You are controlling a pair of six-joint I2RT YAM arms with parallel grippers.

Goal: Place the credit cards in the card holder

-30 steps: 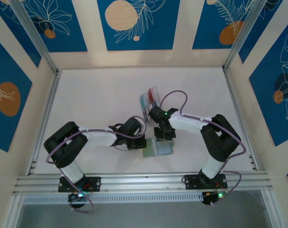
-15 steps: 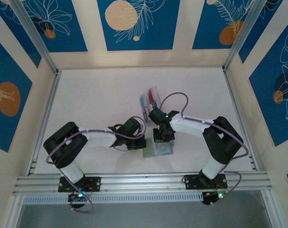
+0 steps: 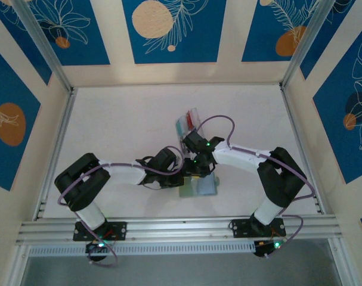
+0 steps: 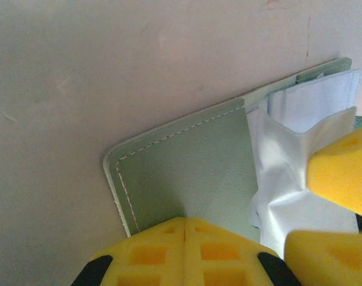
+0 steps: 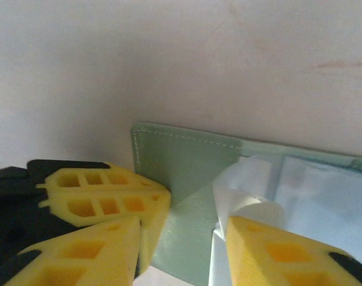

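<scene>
The card holder (image 3: 203, 187) lies open on the table, a sage-green flap (image 4: 186, 167) to the left and a pale clear sleeve (image 4: 288, 155) rumpled upward on the right. My left gripper (image 4: 184, 223) is shut, its yellow tips pressed down on the left part of the green flap. My right gripper (image 5: 183, 238) hangs open just above the card holder (image 5: 192, 173), its right finger (image 5: 276, 250) against the raised sleeve (image 5: 252, 179). Nothing sits between its fingers. The credit cards (image 3: 190, 121), red and teal, stand on edge in a clear box behind the grippers.
The clear plastic box (image 3: 186, 126) stands just beyond the right wrist, close to its purple cable. Both grippers crowd together over the wallet, their fingers nearly touching. An aluminium rail (image 3: 181, 229) runs along the near table edge.
The right gripper has shifted a little left over the card holder, closer to the left gripper, and its jaws have opened. The left gripper still presses the flap.
</scene>
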